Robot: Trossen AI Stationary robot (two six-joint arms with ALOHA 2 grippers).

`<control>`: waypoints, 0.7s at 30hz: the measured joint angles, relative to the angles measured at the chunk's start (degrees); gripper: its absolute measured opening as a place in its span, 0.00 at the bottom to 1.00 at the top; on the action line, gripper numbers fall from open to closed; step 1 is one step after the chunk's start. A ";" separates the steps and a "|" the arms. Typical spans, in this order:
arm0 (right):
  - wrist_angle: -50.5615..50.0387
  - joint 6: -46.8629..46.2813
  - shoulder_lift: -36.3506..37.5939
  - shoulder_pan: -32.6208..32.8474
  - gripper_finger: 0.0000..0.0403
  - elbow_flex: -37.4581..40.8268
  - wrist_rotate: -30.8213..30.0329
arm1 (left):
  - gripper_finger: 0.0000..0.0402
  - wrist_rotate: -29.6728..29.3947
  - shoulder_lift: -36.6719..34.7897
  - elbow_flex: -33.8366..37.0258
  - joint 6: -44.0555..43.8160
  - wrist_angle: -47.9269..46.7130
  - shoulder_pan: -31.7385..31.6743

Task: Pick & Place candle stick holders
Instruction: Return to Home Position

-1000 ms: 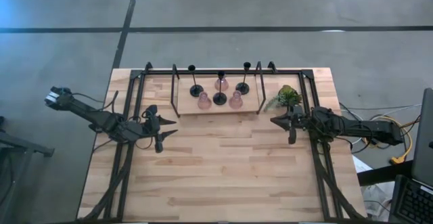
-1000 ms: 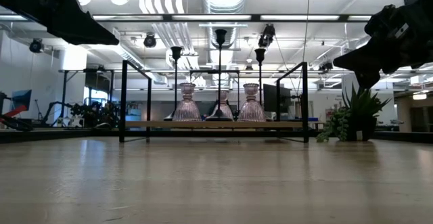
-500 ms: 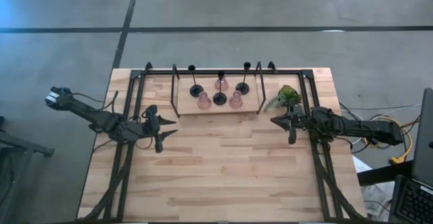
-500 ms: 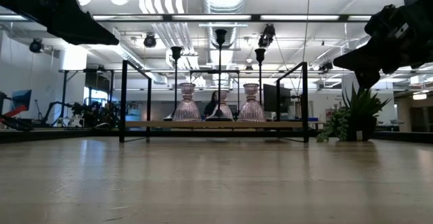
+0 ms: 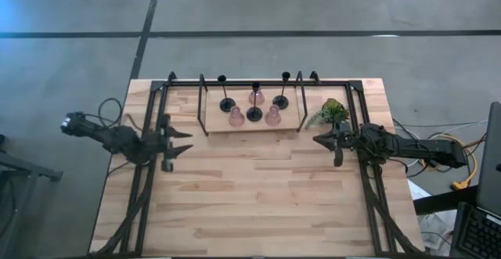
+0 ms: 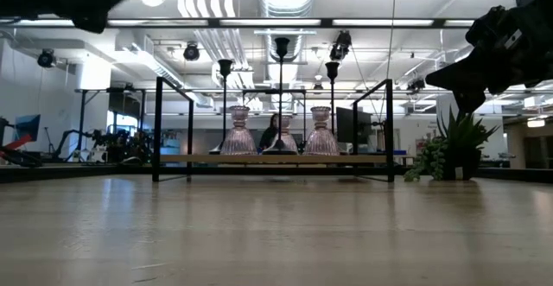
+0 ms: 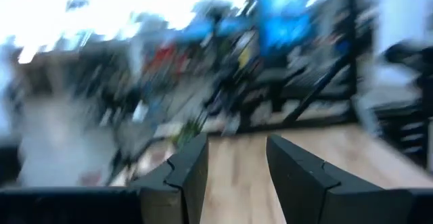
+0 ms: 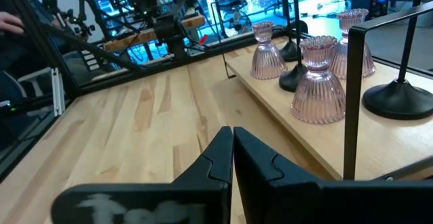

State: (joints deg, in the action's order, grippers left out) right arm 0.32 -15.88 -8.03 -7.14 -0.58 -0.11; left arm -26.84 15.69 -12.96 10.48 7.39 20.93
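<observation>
All six candle stick holders (image 5: 254,112) stand upright on the wooden shelf (image 5: 215,126) inside the black rack (image 5: 202,102) at the far edge of the desk (image 5: 258,204). We count three thin-stemmed black holders (image 5: 226,102) and three squat pink holders (image 5: 236,117) grouped at the shelf's middle, close together, and we see none lying on the bare boards. The shelf runs lengthwise along the far edge, with an arm on either side of it. The right tool (image 5: 318,139) hovers just off the rack's right end and beside the small green plant (image 5: 333,112). In its own wrist view the right tool (image 8: 232,149) has its fingers pressed together on nothing, and the pink glass sits ahead and to one side of them. The left tool (image 5: 186,141) hangs inside the desk's left rail and just off the rack's left end. In its wrist view the left tool (image 7: 237,163) has its fingers parted and empty. From both tools the holders lie toward the far edge, and we judge the placing complete. What remains appears to be a retreat to rest, and the right arm, being close to the rack and plant, would need the most care in pulling clear.
</observation>
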 joint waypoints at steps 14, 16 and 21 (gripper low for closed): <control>-0.01 0.00 0.00 -0.02 0.02 0.00 -0.01 | 0.38 18.32 -15.69 11.87 3.96 2.19 -8.85; 0.03 -0.01 -0.07 -0.03 0.02 0.00 -0.03 | 0.38 20.16 -15.65 12.32 3.34 2.49 -10.81; 0.00 -0.01 -0.12 -0.04 0.02 0.00 0.06 | 0.38 22.01 -15.64 12.40 1.91 2.16 -15.14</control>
State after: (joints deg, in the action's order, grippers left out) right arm 0.32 -15.88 -8.15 -7.18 -0.58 -0.05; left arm -4.83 0.05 -0.56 12.40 9.55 5.79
